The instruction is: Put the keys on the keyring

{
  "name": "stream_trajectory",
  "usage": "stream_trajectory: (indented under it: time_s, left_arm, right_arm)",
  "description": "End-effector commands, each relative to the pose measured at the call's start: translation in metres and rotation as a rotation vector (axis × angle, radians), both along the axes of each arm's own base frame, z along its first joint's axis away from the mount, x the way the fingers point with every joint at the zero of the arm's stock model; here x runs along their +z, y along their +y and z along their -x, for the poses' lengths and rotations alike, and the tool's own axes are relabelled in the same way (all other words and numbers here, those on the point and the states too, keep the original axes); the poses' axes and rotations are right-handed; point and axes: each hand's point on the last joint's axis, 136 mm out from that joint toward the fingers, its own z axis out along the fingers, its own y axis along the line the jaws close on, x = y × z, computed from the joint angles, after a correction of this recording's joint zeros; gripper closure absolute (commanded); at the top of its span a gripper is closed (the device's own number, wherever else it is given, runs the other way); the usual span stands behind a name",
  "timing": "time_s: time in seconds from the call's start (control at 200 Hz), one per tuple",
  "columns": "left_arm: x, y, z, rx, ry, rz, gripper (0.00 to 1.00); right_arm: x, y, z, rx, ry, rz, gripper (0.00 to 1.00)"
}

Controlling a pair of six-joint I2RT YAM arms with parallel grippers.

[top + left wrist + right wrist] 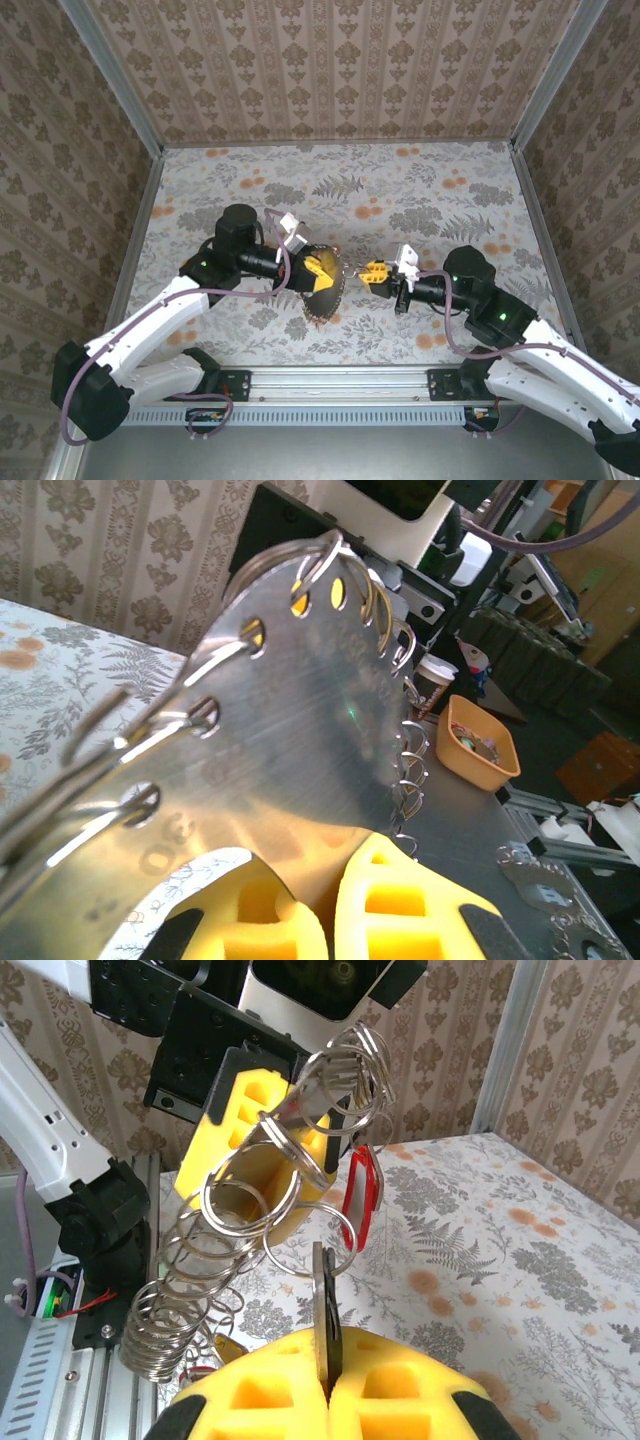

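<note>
left gripper [318, 268] sits just at 9 o'clock of the table [400, 190] centre, jaws clamped tight on the keyring [300, 710]. It is a flat metal plate with holes along its rim and a split ring in each hole. Its lower edge is pinched between the yellow pads [250, 920]. In the left wrist view the rings run round the rim from 9 through 12 to 4 o'clock. In the right wrist view a red tag [362, 1192] hangs off one ring at 1 o'clock of the key [324, 1300]. The key is upright and edge-on, tip at a ring; can't tell if it's threaded. right gripper [376, 272] is near, at 3 o'clock of the left one, pinched closed on that key.
</note>
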Motion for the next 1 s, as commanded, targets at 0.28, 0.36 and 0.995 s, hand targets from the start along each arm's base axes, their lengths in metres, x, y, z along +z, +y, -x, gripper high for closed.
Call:
stream_trajectory:
  time_s: [0.28, 0.36, 0.995]
  left_arm:
    - [0.009, 0.006, -0.006, 0.045, -0.09, 0.038, 1.0]
    - [0.004, 0.003, -0.008, 0.053, -0.085, 0.02, 1.0]
    - [-0.015, -0.002, -0.02, 0.131, -0.084, -0.044, 0.55]
  right_arm:
    - [0.038, -0.008, 0.016, 0.026, -0.09, -0.064, 1.0]
    - [0.044, -0.004, 0.019, 0.056, -0.106, -0.077, 1.0]
    - [0.055, 0.013, -0.005, 0.0, -0.061, -0.019, 1.0]
